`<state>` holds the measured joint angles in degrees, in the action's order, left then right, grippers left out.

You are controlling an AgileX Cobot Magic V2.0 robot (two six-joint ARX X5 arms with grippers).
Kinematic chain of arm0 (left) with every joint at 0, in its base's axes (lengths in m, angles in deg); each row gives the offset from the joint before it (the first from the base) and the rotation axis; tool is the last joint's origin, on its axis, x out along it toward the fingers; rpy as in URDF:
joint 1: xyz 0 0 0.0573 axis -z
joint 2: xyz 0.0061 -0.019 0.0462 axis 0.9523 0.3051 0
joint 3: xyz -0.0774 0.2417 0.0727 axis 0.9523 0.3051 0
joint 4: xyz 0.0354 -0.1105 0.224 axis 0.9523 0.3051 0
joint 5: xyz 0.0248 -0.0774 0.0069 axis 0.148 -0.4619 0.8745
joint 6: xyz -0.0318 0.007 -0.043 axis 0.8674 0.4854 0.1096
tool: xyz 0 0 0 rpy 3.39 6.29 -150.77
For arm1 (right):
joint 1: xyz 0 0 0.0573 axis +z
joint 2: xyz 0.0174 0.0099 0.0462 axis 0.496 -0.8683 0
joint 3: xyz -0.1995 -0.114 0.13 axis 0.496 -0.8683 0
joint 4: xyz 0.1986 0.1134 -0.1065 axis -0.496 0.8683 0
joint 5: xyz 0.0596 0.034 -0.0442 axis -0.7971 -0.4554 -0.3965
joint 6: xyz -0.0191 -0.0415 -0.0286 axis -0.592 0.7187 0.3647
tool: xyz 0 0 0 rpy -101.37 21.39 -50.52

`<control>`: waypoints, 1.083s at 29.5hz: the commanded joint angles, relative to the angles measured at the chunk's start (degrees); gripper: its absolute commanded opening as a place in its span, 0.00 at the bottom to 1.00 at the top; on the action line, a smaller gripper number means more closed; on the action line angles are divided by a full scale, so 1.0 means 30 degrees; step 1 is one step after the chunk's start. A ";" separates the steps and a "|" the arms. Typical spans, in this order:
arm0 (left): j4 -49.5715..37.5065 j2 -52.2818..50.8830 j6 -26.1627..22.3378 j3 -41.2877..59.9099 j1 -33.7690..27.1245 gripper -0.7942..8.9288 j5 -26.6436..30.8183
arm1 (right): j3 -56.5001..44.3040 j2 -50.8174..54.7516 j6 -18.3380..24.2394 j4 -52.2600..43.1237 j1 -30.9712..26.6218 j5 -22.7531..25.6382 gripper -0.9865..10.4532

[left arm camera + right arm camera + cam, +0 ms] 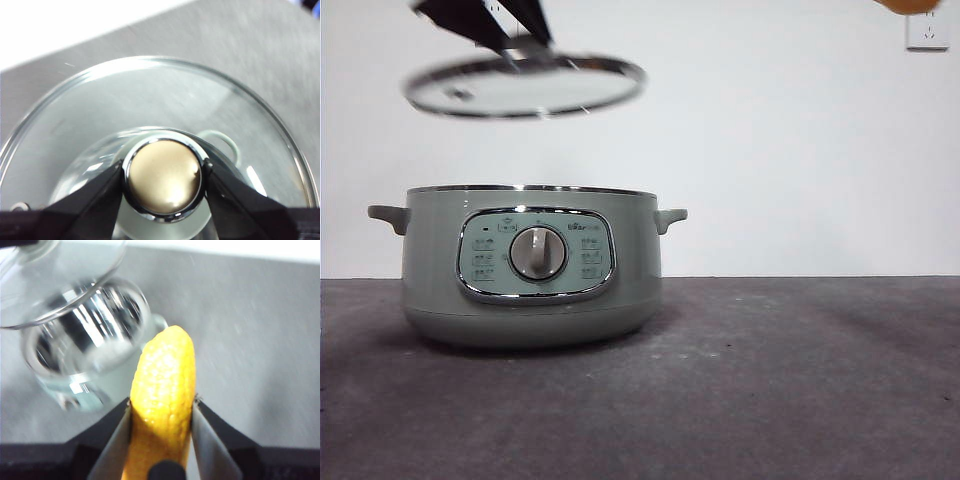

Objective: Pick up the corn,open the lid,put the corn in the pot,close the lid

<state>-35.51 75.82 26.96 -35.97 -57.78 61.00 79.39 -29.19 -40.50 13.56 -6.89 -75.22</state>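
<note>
Left gripper (163, 181) clamped on knob, lid (525, 85) held tilted above open pot (530, 265). Right gripper (161, 410) pinches corn (162, 390), off to pot's side.

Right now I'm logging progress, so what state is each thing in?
lid: lifted clear above the pot, tilted, held by its knob.
pot: open, standing on the table.
corn: held in the air, not in the pot.
left gripper: shut on the knob.
right gripper: shut on the corn.
</note>
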 commanded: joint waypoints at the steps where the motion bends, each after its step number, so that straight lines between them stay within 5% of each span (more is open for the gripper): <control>1: -0.0313 -0.2346 0.0248 -0.0386 -0.1719 0.07 -0.0867 | 0.0022 -0.0546 -0.0707 -0.1443 0.0022 -0.0874 0.07; 9: 0.1559 -0.7584 0.0168 0.1880 -0.6892 0.07 -0.2725 | 0.5566 -0.6484 -0.0707 -0.1829 0.0474 -0.2871 0.07; 21: 0.1661 -1.4280 0.0160 0.9814 -0.7023 0.07 -0.2688 | 1.4928 -1.5416 -0.0481 -0.0321 0.3045 -0.3330 0.07; 32: 0.3118 -1.7303 0.0073 1.0768 -0.6987 0.07 -0.2674 | 2.0138 -2.2804 -0.0510 -0.0306 0.4561 -0.2936 0.07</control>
<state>-24.25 24.09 27.29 -3.07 -78.82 53.59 139.36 -96.09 -42.14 12.64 6.40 -84.20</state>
